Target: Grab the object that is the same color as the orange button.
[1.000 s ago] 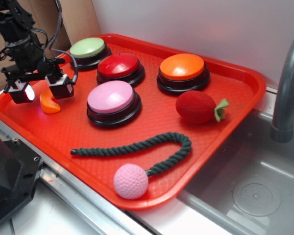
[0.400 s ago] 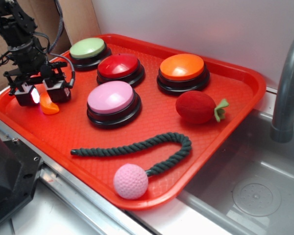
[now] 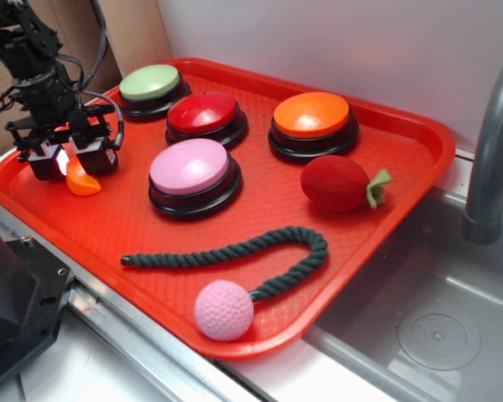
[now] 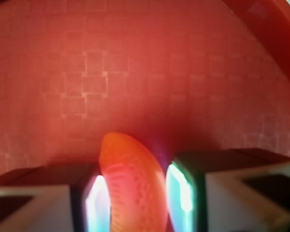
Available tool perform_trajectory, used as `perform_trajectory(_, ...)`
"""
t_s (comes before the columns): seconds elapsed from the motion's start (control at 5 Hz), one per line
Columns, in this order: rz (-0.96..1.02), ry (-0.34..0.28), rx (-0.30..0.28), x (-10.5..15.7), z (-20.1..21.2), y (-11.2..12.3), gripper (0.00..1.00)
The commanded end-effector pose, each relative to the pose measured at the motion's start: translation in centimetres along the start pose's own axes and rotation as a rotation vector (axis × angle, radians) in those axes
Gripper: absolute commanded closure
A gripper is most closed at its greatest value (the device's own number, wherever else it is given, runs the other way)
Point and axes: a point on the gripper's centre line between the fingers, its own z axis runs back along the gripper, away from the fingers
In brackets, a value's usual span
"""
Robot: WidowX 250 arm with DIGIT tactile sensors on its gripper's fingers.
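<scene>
Gripper (image 3: 64, 159): low over the tray's left end, far left of the pink button, jaws narrowed around the orange piece; in the wrist view both pads sit just beside its flanks, though contact itself is too blurred to tell.
Orange crescent (image 3: 82, 180): lies on the tray floor left of the pink button, one end between the pads, the other poking out toward the camera.
Green button (image 3: 149, 82): behind and left of the pink button, clear of the arm.
Pink button (image 3: 189, 166): the landmark, well apart from the gripper.
Red button (image 3: 204, 110): right behind the pink button.
Rope with pink ball (image 3: 235, 251): in front of the pink button, out of play.
Orange button (image 3: 311, 114): behind and right of the pink button, the colour match.
Plush strawberry (image 3: 335, 182): right of the pink button, red, the wrong pick.
Tray (image 3: 419, 159): holds everything.
Risk: the crescent is glossy and curved, and the pads meet it near one end, so a squeeze could squirt it forward or let it pivot and drop on the lift.
</scene>
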Motion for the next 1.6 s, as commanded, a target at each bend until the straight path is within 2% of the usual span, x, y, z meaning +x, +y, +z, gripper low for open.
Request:
perform_trajectory(0.0, 0.054, -0.046, 0.021, 0.3, 2.0, 0.3, 1.0)
perform_trajectory(0.4, 0.074, -0.134, 0.025, 0.2, 7.3, -1.2, 1.0)
perform_trajectory(0.6, 0.051, -0.131, 0.008, -0.1, 8.9, -1.9, 1.0)
perform_trajectory(0.8, -0.032, -0.1, 0.0, -0.6, 10.0, -2.8, 1.0)
perform_trajectory(1.0, -0.19, -0.092, -0.001, -2.3, 11.6, -5.0, 1.0)
perform_trajectory(1.4, -0.438, -0.089, -0.048, -7.6, 13.7, -8.9, 1.0)
